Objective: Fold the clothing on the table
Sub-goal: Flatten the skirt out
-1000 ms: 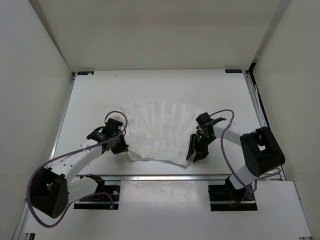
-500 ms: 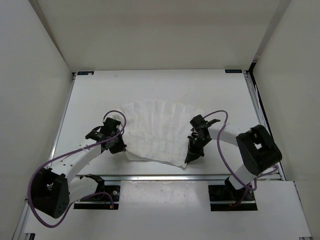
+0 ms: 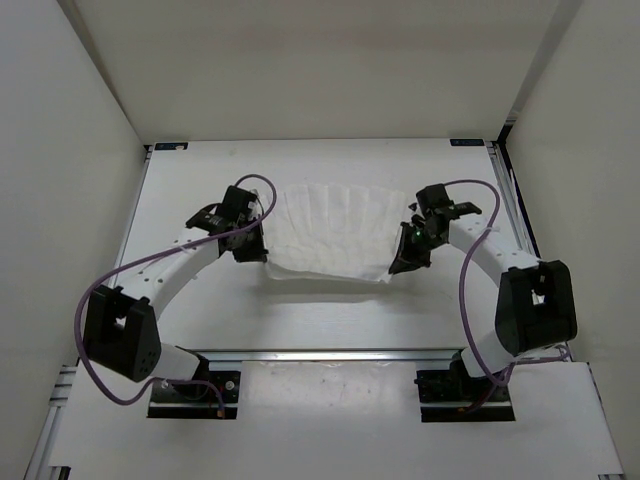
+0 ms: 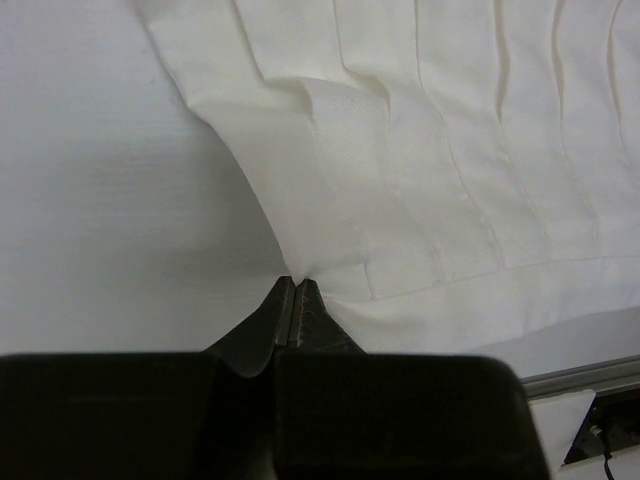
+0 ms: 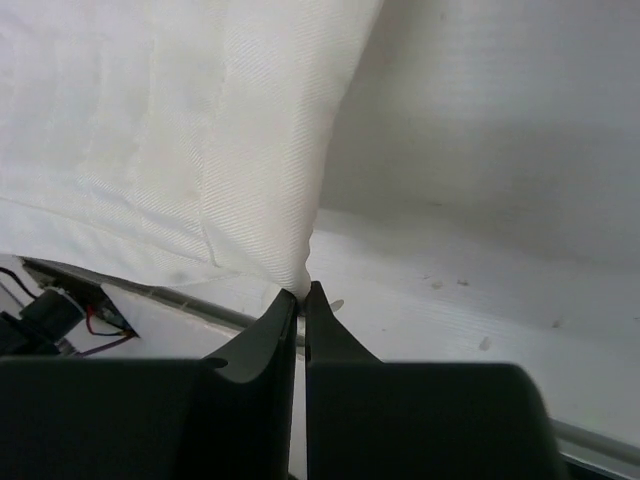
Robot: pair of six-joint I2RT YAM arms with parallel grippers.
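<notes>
- Clothing [image 3: 330, 225]: one white pleated garment with a fan-like outline. It sits on the worktop [image 3: 200, 310] beyond the front rail [image 3: 330, 352], about midway along the rail's length and well apart from it.
- Clothing, lie: the pleats run from the edge farthest from the rail to the hem nearest it. That near hem sags in a shallow curve between its two corners, and a thin shadow lies on the worktop on its rail side.
- Clothing, left wrist view [image 4: 420, 150]: the fabric gathers into a narrow point at the fingertips, with creases spreading away from that point.
- Clothing, right wrist view [image 5: 200, 130]: a folded edge of cloth runs down to the fingertips, and the weave is plainly visible.
- Left pincer [image 3: 263, 256]: at the garment's left corner on the rail side. In its own camera the pincer [image 4: 290, 300] has its jaws pressed together, with that corner of cloth nipped between the tips.
- Right pincer [image 3: 396, 268]: at the garment's right corner on the rail side. In its own camera the pincer [image 5: 300, 298] has its jaws drawn narrow, with the cloth edge caught between the tips.
- Left arm [image 3: 170, 265]: reaches away from the rail in a curve, bending inward to the cloth.
- Right arm [image 3: 480, 245]: mirrors it from the rail's other end, with a purple cable [image 3: 462, 295] looping alongside.
- Walls [image 3: 300, 70]: plain white, closing off the worktop on the sides away from the rail.
</notes>
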